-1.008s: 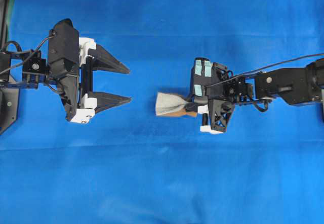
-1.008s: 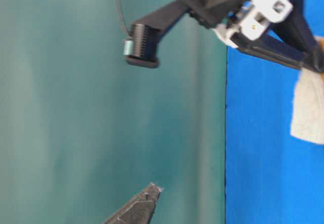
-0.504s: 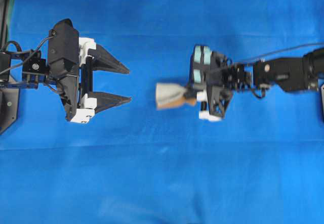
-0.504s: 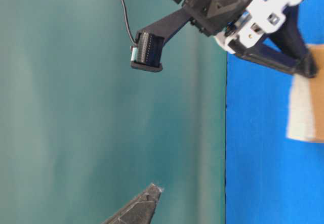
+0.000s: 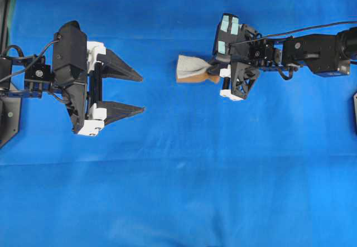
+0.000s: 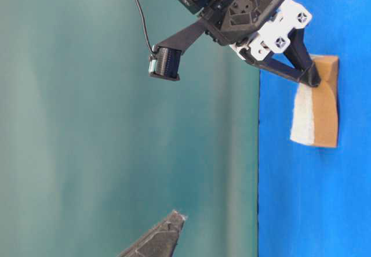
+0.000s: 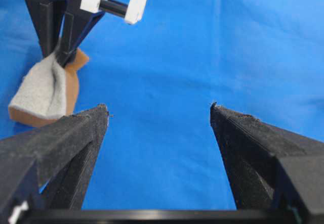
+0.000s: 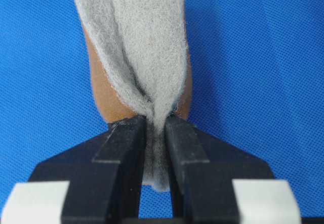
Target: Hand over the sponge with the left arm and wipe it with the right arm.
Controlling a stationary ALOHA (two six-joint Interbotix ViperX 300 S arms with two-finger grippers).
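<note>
The right gripper (image 5: 212,72) is pinching the sponge (image 5: 192,70) at one end, its jaws squeezed nearly together on the soft material. In the right wrist view the pale grey top layer of the sponge (image 8: 139,52) is creasing into a deep fold where the black fingers (image 8: 121,143) are biting into it, and the orange-brown layer is showing along both sides behind the grey. The free end of the sponge is pointing away from the right arm (image 5: 312,49), toward the left side of the overhead view, over the blue tabletop (image 5: 195,174) (whether it is touching the cloth or hanging just above it cannot be told). In the table-level view the sponge (image 6: 316,103) is showing its orange-brown layer beside the grey one, with the tip of the right gripper (image 6: 310,78) clamped at its upper end.

The left gripper (image 5: 139,93) is standing wide apart and holding nothing, well apart from the sponge and pointing toward the right side of the overhead view. From the left wrist view, its two dark fingertips (image 7: 88,120) are framing bare blue cloth, while the sponge (image 7: 48,90) is appearing off to the upper left, hanging from the right gripper (image 7: 63,57).
</note>
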